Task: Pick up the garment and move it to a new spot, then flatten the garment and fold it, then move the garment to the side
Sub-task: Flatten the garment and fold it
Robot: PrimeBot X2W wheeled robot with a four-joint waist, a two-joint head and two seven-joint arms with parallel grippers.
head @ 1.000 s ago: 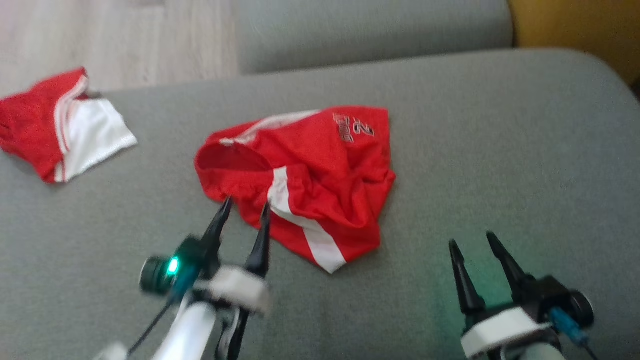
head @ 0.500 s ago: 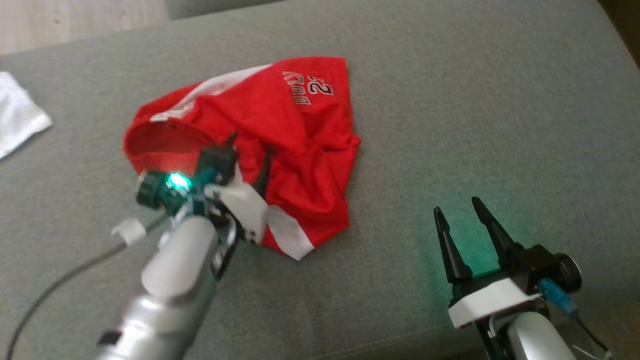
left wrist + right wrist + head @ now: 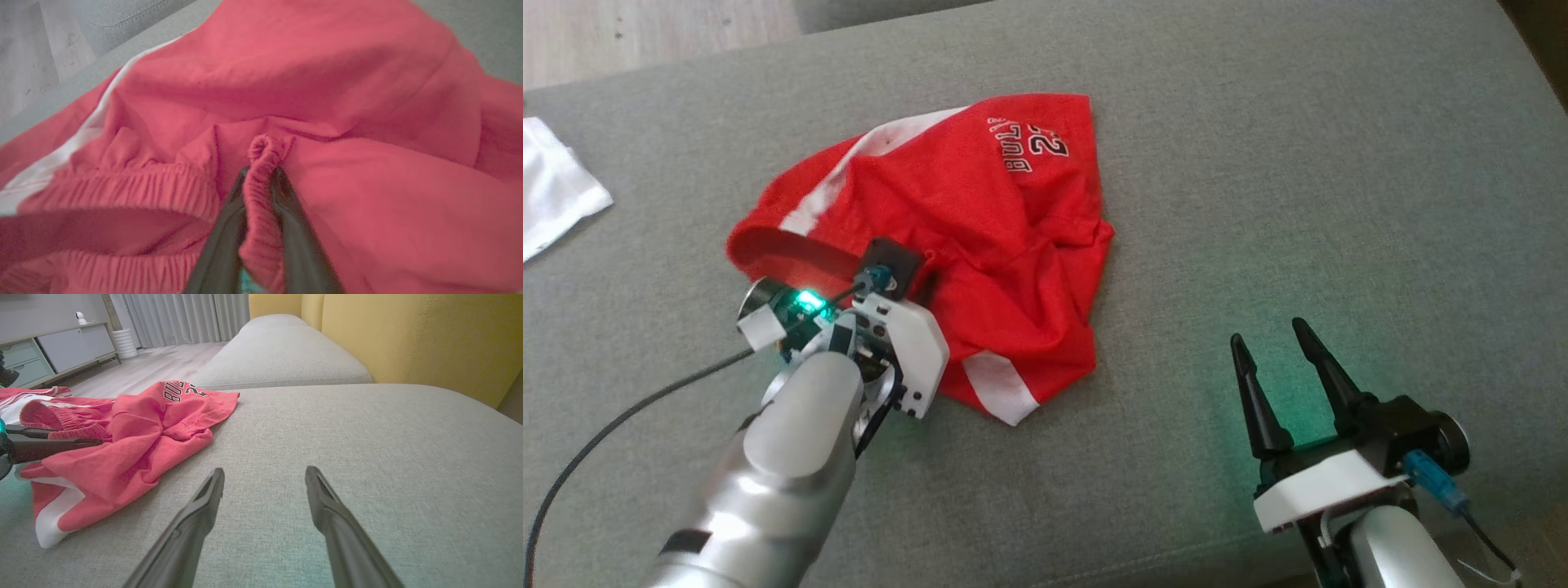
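Shorts (image 3: 1005, 237) crumpled on a grey sofa (image 3: 1298, 163), waistband pinched in the left gripper (image 3: 261, 171). Right gripper (image 3: 1267, 331) gapes empty; a white cloth (image 3: 556, 196) lies far left.

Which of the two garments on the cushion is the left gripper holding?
The red shorts with the printed number: the jaws of the left gripper pinch their elastic waistband. The other garment, showing white at the head view's left edge, lies apart.
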